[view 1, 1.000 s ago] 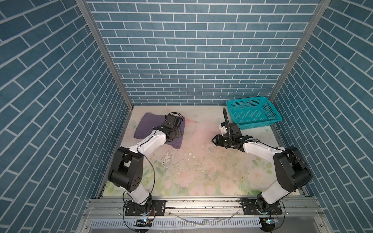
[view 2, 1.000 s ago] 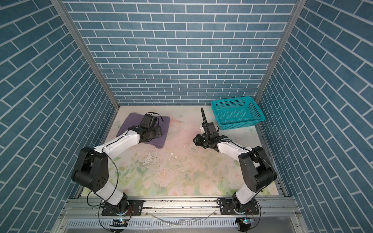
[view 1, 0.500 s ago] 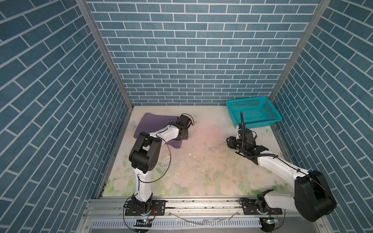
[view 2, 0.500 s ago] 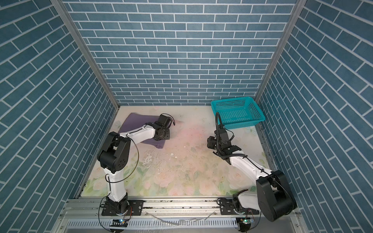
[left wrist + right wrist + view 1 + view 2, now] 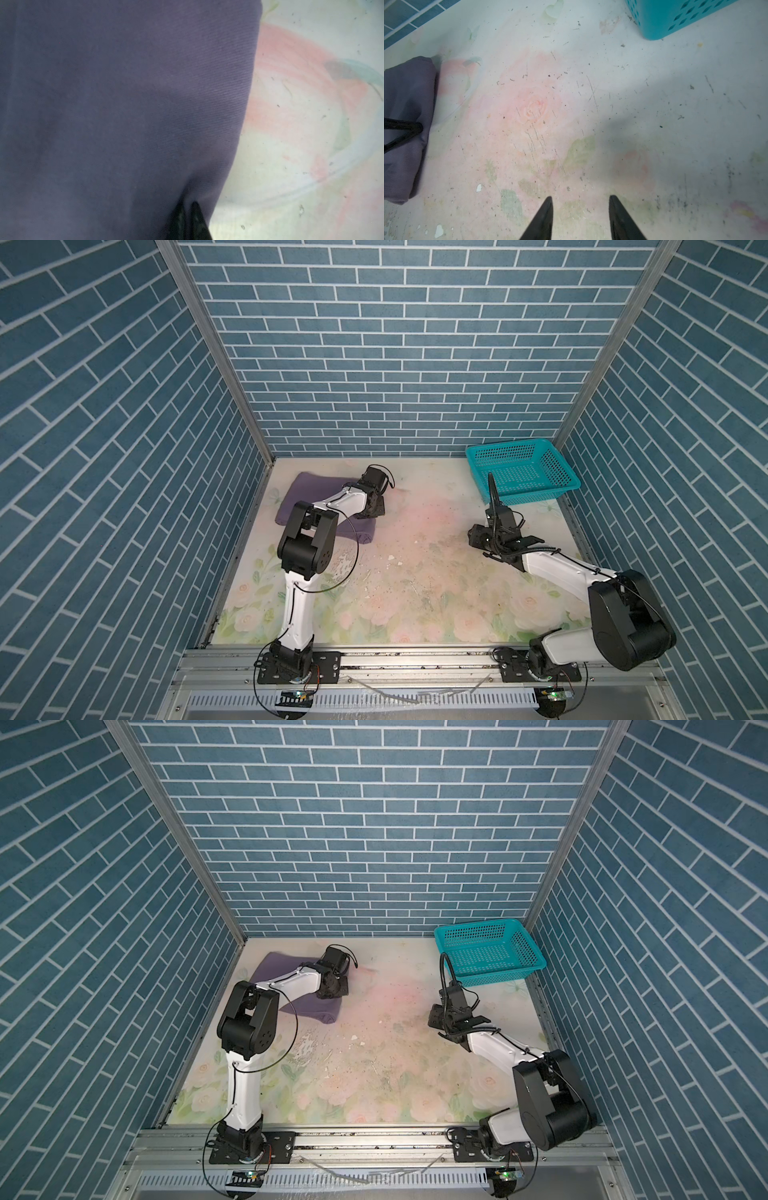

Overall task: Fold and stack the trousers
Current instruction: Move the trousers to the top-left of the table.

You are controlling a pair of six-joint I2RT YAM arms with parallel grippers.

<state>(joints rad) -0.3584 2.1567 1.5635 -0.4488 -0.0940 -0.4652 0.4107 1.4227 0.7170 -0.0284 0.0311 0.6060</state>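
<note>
Seems well along. Trousers [image 5: 309,495] already folded into a compact layered bundle, lying at the far left corner of the surface [image 5: 415,572]. Only one pair in sight, so nothing to stack upon; perhaps just a last tidy or shift remaining.

Left jaws closed at the bundle's edge facing mid-surface, pinching a small pucker of cloth, judging by the left wrist view. Right jaws open and empty, over bare surface towards the right edge.

Teal perforated basket [image 5: 536,495] empty in the far right corner, well apart from the bundle. Nothing in the way between, only scattered paint chips [image 5: 479,187] and dark flecks.
</note>
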